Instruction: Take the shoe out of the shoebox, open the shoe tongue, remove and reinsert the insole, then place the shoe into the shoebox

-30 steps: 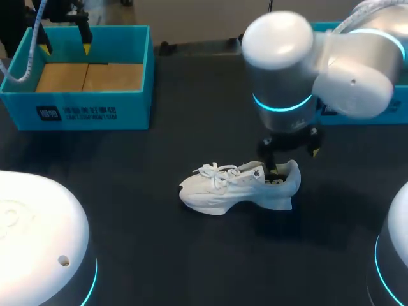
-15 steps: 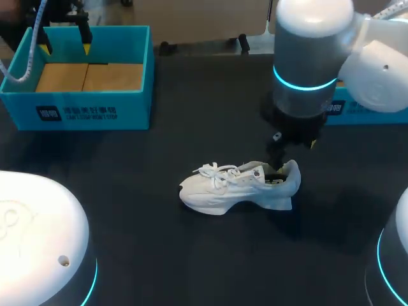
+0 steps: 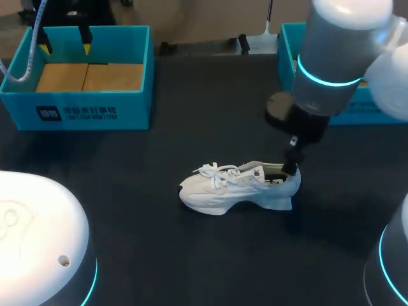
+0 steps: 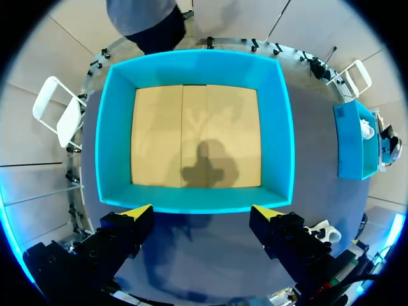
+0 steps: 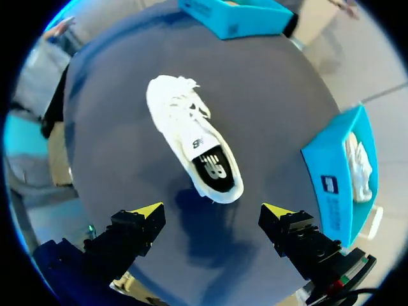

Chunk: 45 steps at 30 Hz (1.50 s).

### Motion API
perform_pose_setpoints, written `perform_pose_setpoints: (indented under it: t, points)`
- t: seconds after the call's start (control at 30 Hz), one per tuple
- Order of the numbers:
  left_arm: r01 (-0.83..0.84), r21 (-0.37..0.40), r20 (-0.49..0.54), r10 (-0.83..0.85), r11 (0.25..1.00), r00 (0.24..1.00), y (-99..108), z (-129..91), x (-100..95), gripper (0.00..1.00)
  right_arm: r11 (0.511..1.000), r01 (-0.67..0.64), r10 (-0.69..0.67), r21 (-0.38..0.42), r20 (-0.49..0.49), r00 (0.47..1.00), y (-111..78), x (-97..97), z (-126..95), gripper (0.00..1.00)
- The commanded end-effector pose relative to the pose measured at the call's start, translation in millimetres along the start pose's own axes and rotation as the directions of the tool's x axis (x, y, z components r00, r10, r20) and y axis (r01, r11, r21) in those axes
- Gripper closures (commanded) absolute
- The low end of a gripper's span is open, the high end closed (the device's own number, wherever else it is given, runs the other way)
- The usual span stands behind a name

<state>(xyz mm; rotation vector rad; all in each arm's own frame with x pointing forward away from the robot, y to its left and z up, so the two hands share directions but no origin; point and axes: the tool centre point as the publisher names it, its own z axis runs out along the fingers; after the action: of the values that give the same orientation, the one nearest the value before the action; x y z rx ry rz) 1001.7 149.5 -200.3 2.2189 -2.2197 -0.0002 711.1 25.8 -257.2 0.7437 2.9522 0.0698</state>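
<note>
A white shoe (image 3: 239,188) lies on its sole mid-table, toe to the left, with laces tied. Its dark insole (image 5: 213,167) shows through the opening. My right gripper (image 3: 290,166) hangs just above the heel; in the right wrist view it (image 5: 211,213) is open and holds nothing, with the shoe (image 5: 194,143) ahead of its fingers. The teal shoebox (image 3: 89,111) stands at the far left with a bare cardboard floor. My left gripper (image 3: 64,39) hovers over its back; in the left wrist view it (image 4: 202,213) is open above the box's near wall (image 4: 191,207).
A second teal box (image 3: 287,44) stands at the far right, partly behind my right arm, with something white (image 5: 357,162) inside. White robot bases sit at the near left (image 3: 38,236) and near right (image 3: 395,255). Dark tabletop (image 3: 159,153) surrounds the shoe.
My right arm has swung to the right and turned, carrying its gripper from over the shoe's opening to the heel. The shoe and left arm have not moved.
</note>
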Motion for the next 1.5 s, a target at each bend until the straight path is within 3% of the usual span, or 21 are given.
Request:
perform_pose_setpoints:
  t: [0.03, 0.1, 0.67, 0.73, 0.97, 1.13, 1.33, 1.5]
  points:
    - [0.0, 0.001, 0.001, 0.0, 1.0, 1.0, 0.6, -0.1, -0.1, 0.0, 0.958, 0.271, -0.272, -0.089, -0.003, 0.962, -9.6, -1.8, -2.6, 0.0]
    - [0.0, 0.001, 0.001, 0.0, 1.0, 1.0, 0.6, -0.1, -0.1, 0.0, 0.961, 0.275, -0.274, -0.032, 0.016, 0.962, -12.8, -4.4, -1.7, 0.0]
    - [0.0, 0.001, 0.001, 0.0, 1.0, 1.0, 0.6, -0.1, -0.1, 0.0, 0.961, 0.275, -0.274, -0.032, 0.016, 0.962, -12.8, -4.4, -1.7, 0.0]
    - [0.0, 0.001, 0.001, 0.0, 1.0, 1.0, 0.6, -0.1, -0.1, 0.0, 0.948, 0.287, -0.287, -0.141, 0.017, 0.958, -19.6, -4.7, -6.0, 0.0]
    - [0.0, 0.001, 0.001, 0.0, 1.0, 1.0, 0.6, -0.1, -0.1, 0.0, 0.884, 0.354, -0.378, -0.307, -0.021, 0.926, -31.1, -4.1, -3.9, 0.0]
    - [0.0, 0.001, 0.001, 0.0, 1.0, 1.0, 0.6, -0.1, -0.1, 0.0, 0.851, 0.376, -0.413, -0.368, -0.025, 0.911, -36.2, -5.1, 0.9, 0.0]
    - [0.0, 0.001, 0.001, 0.0, 1.0, 1.0, 0.6, -0.1, -0.1, 0.0, 0.832, 0.339, -0.387, -0.439, -0.021, 0.922, -43.9, -19.7, 10.6, 0.0]
    - [0.0, 0.001, 0.001, 0.0, 1.0, 1.0, 0.6, -0.1, -0.1, 0.0, 0.78, 0.326, -0.407, -0.534, -0.038, 0.913, -49.6, -34.2, 18.0, 0.0]
